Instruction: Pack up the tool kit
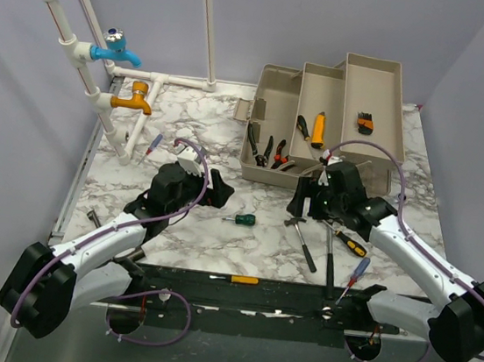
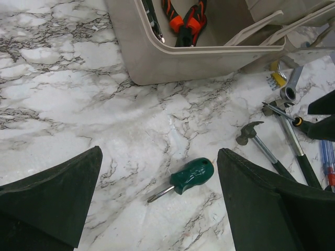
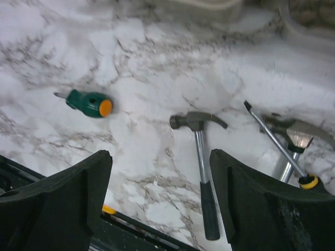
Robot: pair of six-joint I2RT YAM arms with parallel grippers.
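Toolbox (image 1: 275,92) open on the marble table (image 1: 190,241) — a green screwdriver (image 1: 241,219) lies near its front wall, apart.

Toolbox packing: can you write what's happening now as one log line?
left arm: jaws open over green screwdriver | right arm: jaws open over hammer | toolbox: open, pliers inside | held: nothing

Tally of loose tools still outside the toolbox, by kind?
Screwdrivers: 5 (green stubby, black-yellow, right red-blue, left red-blue, yellow-handled)
Hammers: 2 (claw hammer, second hammer)
Wrenches: 1 (by the toolbox)
Unidentified: 1 (small metal piece at the table's left edge)
Total: at least 9 visible
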